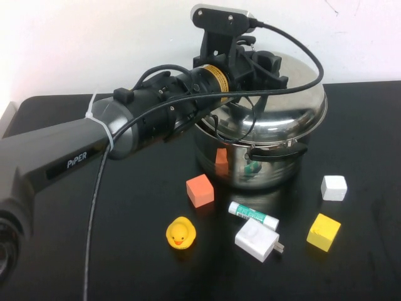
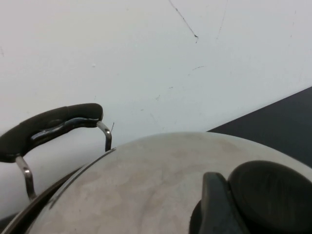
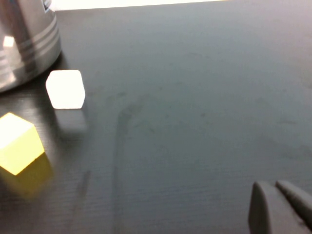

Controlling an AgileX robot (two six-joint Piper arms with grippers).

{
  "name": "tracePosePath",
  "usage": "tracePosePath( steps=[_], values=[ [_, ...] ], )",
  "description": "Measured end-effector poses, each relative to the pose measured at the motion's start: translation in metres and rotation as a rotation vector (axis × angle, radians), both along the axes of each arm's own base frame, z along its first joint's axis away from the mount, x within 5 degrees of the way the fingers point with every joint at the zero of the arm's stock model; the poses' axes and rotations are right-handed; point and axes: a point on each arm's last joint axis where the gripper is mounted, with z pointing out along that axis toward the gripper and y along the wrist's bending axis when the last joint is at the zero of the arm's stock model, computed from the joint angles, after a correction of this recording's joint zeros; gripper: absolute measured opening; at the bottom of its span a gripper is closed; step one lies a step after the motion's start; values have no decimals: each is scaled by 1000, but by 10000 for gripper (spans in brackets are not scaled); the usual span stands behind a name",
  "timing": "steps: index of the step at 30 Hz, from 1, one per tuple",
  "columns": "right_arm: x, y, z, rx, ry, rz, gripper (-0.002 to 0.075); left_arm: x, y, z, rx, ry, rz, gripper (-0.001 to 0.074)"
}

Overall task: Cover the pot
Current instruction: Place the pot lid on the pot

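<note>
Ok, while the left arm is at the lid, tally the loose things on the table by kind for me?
Blocks: 3, orange, white, yellow
Rubber duck: 1
Glue stick: 1
White charger plug: 1
Pot: 1
Lid: 1, on the pot
Total: 8
Left gripper is at the lid's top; right gripper hangs low over bare table.

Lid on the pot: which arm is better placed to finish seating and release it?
Left. The left gripper sits at the lid knob atop the pot. The right gripper is low over bare table, away from the pot, beyond the white cube.
</note>
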Motion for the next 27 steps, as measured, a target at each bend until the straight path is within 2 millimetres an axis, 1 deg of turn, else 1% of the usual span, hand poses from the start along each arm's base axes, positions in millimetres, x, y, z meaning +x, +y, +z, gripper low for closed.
tracePosePath(
  steps=[10,27],
  values=[
    [0,0,0,0,0,0,-2,5,7,-3,24,14,30,335],
    [0,0,0,0,0,0,-2,6,8,-3,37,18,38,335]
  ],
)
